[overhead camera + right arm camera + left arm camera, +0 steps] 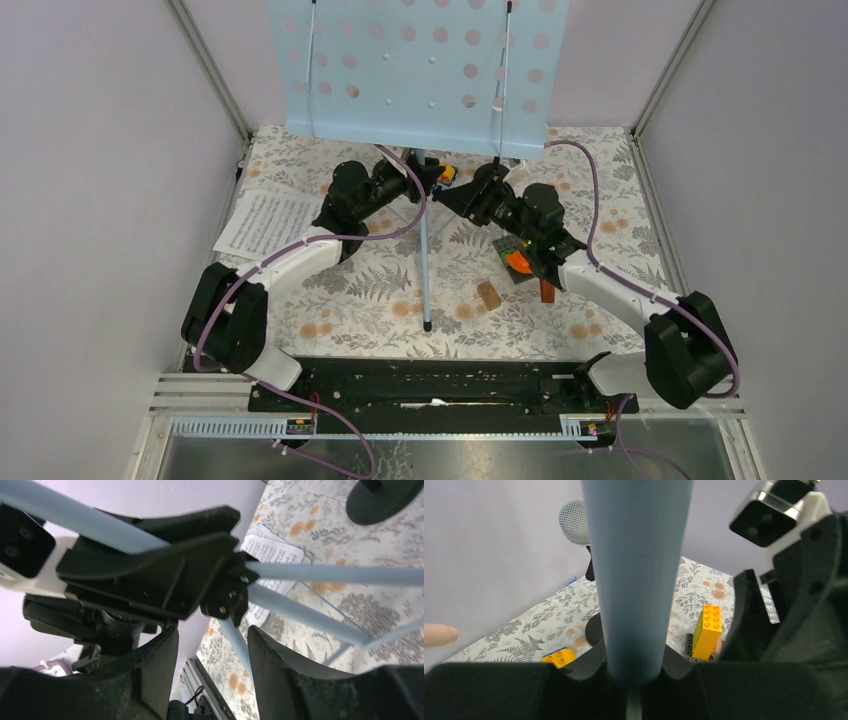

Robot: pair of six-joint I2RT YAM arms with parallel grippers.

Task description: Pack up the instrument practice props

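The light-blue perforated music rack (420, 70) stands at the back on its tripod, with one leg (426, 270) reaching toward me. My left gripper (428, 176) is shut on the rack's blue pole (636, 580), which fills the left wrist view. My right gripper (468, 200) is open just below the black tripod hub (230, 592), its jaws on either side of a blue leg (235, 647). White sheet-music pages (268, 222) lie at the left. A mesh-headed microphone (574, 522) stands on a black round base (593, 629). Another black round base (385, 495) shows in the right wrist view.
Colourful toy blocks (517, 262) and brown wooden blocks (489, 294) lie under my right arm. Yellow blocks (707, 630) sit behind the pole. A pinkish rounded end (439, 635) pokes in at the left edge. Grey walls close in three sides.
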